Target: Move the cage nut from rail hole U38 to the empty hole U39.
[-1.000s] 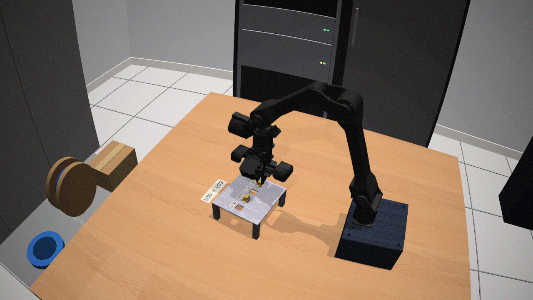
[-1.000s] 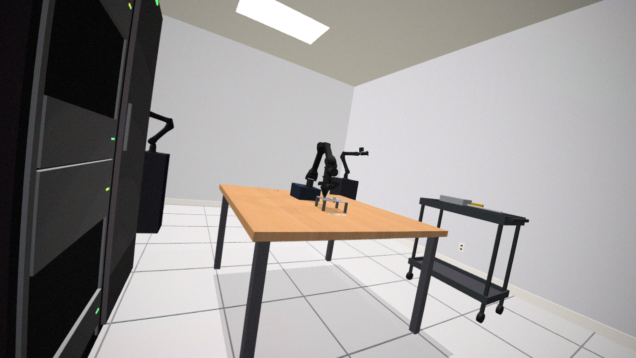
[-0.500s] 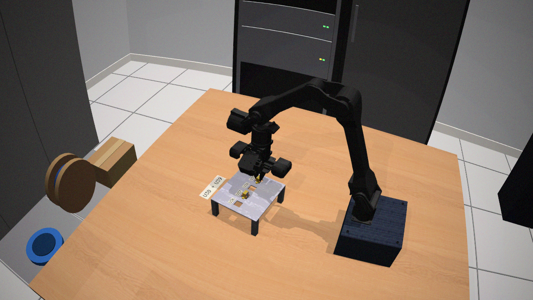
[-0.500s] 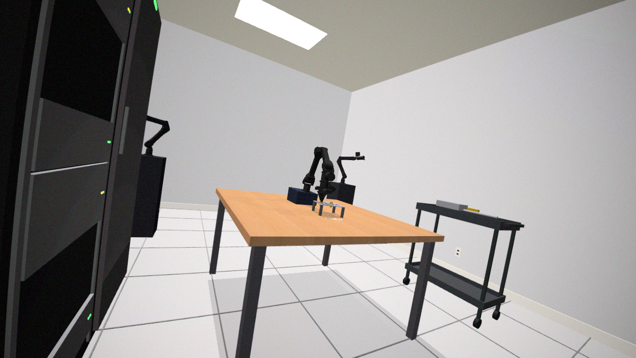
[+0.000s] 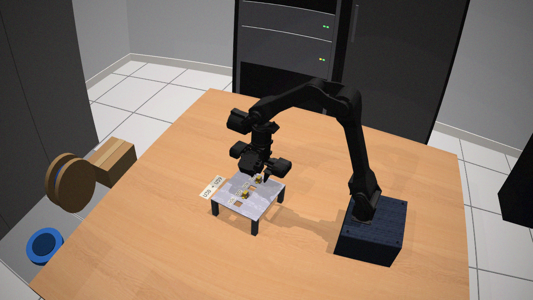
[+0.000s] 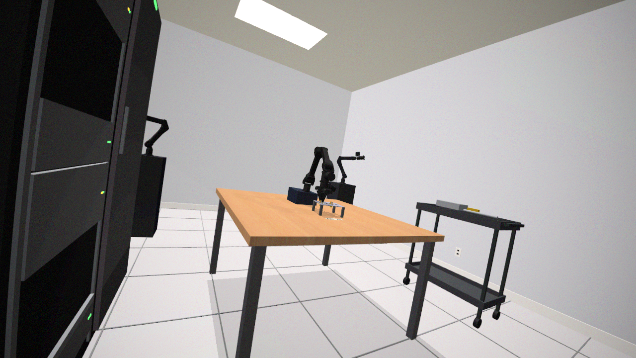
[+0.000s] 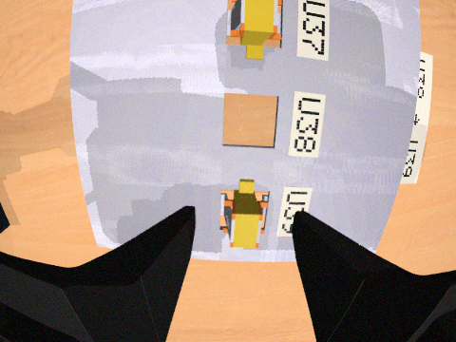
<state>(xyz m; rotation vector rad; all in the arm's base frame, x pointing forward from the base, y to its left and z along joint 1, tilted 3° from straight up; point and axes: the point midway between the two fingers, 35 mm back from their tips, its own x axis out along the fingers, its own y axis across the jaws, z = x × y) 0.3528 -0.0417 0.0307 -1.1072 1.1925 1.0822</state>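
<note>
Yellow nut, long axis parallel to the fingers' faces, between and apart from spread gripper tips, at U39.

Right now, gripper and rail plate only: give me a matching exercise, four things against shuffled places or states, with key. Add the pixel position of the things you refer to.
Things
1. gripper [image 5: 258, 178] [image 6: 321, 201] [image 7: 245, 218]
2. nut between the fingertips [image 5: 258, 179]
3. nut away from the fingertips [image 5: 245, 193] [image 6: 331, 203]
4. U38 hole [image 5: 252, 188] [image 7: 250, 120]

Places and states
A. at the U37 label
B. no nut in it, wood showing through
C. open
D. at the U39 label

Pairs: 1-C, 2-D, 3-A, 4-B
</note>
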